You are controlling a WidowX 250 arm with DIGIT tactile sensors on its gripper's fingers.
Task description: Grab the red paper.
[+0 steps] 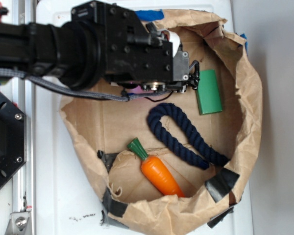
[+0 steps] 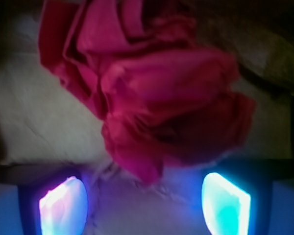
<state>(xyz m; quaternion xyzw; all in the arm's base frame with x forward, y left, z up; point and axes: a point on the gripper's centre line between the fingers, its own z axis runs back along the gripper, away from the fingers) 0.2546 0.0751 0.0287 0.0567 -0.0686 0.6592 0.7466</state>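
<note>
Red paper [image 2: 157, 98] is seen between the spread fingers [image 2: 63, 203] of the gripper [image 2: 144, 200]; jaws should be lowered, then closed around the folds.

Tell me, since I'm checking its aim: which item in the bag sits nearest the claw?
The crumpled red paper wad, right before the open claw; carrot, rope and block lie farther off.

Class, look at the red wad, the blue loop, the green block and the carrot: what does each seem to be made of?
Red wad: thin matte paper, judging by its soft crumpled folds.
Blue loop: twisted fibre rope, showing spiral strands.
Green block: smooth and flat-faced, probably plastic or painted wood.
Carrot: glossy orange body with highlights, likely plastic.
</note>
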